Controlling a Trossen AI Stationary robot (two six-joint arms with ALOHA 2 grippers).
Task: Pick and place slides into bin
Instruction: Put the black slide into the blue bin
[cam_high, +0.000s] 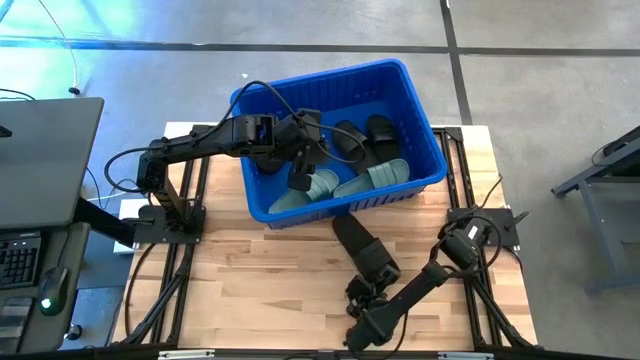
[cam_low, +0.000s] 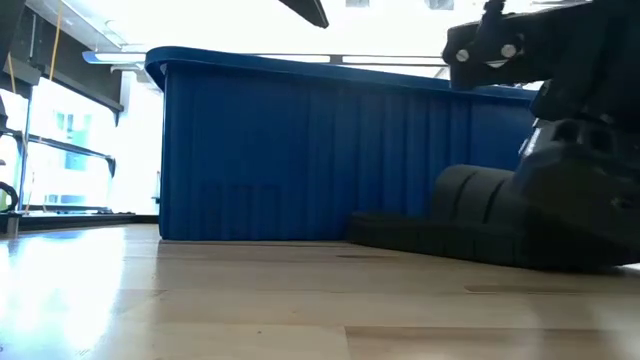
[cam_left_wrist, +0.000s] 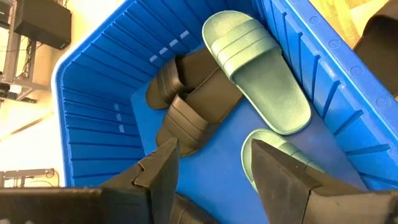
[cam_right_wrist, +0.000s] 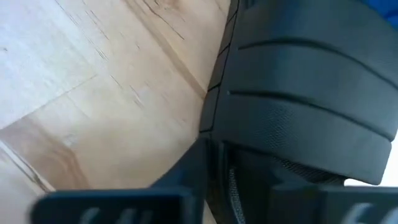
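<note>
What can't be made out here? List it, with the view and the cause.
- Low view: the bin's wall hides its contents.
- High view: the left gripper covers part of the bin, so the sandal count inside is unsure.
- High view: the right gripper covers one end of the black sandal outside the bin.
- Right wrist view: that sandal is cut off by the edges.

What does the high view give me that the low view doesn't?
High view only: the slides inside the bin, two green and some black; the left gripper, open, over the bin; both arms whole.

Low view only: the bin's outer wall side-on, and the side profile of the black slide on the table.

Both: the bin, the table, that last black slide outside the bin, and the right gripper on it.
</note>
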